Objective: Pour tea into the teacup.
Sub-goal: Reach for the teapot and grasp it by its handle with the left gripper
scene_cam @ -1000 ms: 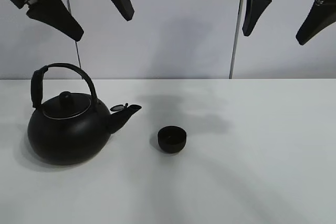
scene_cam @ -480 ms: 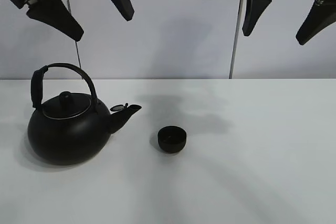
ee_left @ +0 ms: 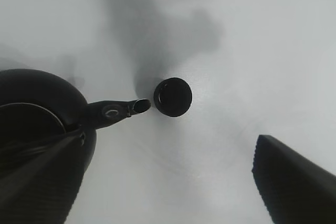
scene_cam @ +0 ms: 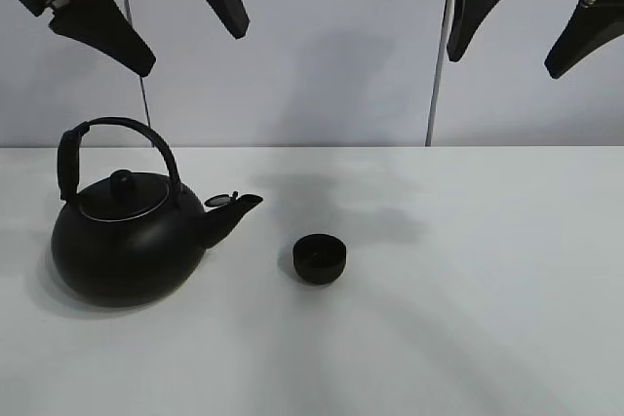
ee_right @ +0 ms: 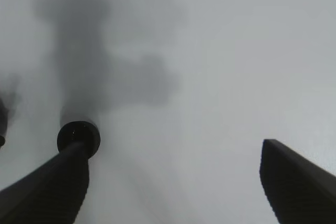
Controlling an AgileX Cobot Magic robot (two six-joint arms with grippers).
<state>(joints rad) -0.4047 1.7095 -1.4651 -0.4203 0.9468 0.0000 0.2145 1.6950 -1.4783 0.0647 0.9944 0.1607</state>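
From up high, the teacup (scene_cam: 320, 258) sat on the tabletop (scene_cam: 487, 319) near the kettle (scene_cam: 127, 241) spout. The left gripper (scene_cam: 192, 51) and right gripper (scene_cam: 506, 65) hung above, both spread wide and empty. The left wrist view showed spout and teacup just apart. The right wrist view showed the teacup untouched. Pouring had not begun, I think; next the left gripper needed to drop and grab the kettle's handle.

White tabletop (scene_cam: 507, 319) before a plain pale grey wall (scene_cam: 331, 46).
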